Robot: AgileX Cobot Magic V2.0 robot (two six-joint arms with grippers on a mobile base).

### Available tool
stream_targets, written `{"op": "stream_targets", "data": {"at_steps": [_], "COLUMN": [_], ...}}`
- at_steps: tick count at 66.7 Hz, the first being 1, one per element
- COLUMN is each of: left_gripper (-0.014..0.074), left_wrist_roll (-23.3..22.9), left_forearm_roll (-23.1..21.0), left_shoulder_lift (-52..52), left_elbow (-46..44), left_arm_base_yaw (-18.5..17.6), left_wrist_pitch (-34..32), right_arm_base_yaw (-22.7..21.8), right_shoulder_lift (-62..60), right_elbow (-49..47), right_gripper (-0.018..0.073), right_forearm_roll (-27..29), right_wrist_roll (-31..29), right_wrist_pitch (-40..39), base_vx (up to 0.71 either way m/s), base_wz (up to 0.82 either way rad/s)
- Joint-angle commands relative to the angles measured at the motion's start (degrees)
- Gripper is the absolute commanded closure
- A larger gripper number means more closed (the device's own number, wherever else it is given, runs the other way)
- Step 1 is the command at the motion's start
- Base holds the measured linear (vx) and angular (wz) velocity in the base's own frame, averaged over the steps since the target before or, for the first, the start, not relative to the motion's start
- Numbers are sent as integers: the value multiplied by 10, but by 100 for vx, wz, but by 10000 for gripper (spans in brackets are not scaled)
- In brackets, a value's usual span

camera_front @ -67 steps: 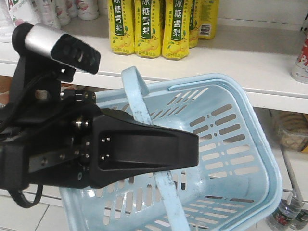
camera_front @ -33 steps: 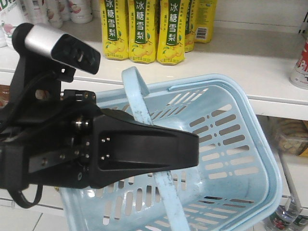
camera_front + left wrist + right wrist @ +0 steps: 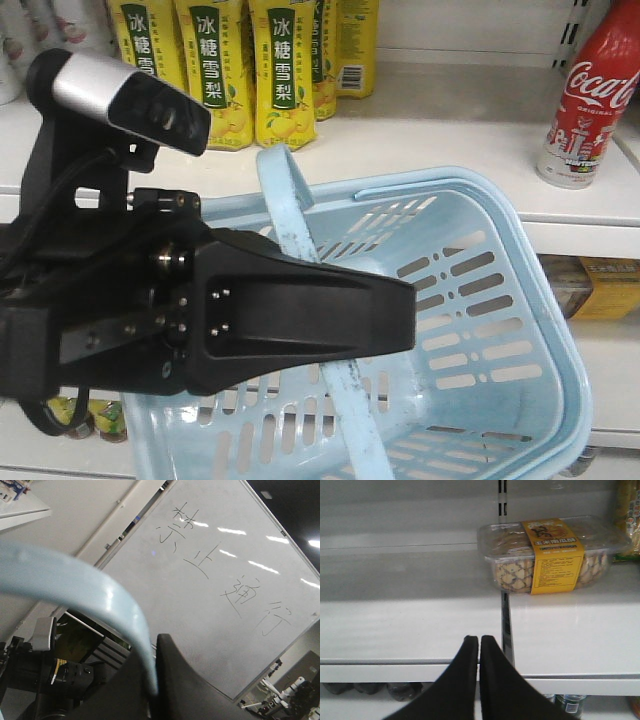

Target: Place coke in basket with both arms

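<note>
Pinching basket handle (image 3: 288, 205), left gripper (image 3: 398, 316) extends horizontally

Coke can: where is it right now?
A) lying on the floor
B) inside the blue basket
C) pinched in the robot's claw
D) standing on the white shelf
D: the coke stands upright on the white shelf, up and to the right of the basket, and nothing is holding it.
</note>
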Motion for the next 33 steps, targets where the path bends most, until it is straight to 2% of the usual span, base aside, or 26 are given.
{"op": "stream_targets", "data": {"at_steps": [1,33], "left_gripper": [602,602], "left_wrist_roll": [5,5], "left_forearm_roll": [-51,-51], "left_shoulder_lift": [-16,-16], "left_elbow": [-19,-19], "left_arm_base_yaw": [-3,-3], "left_wrist_pitch": [-107,-107], "right_arm_base_yaw": [-4,-4], "right_shoulder_lift": [-11,-11], "right_elbow": [6,6], "right_gripper": [564,564], "right_forearm_roll": [-4,-4], "right_wrist_roll": [-5,-5], "right_wrist_pitch": [-41,-41], "base_vx": [7,4], "base_wz": [-22,-14]}}
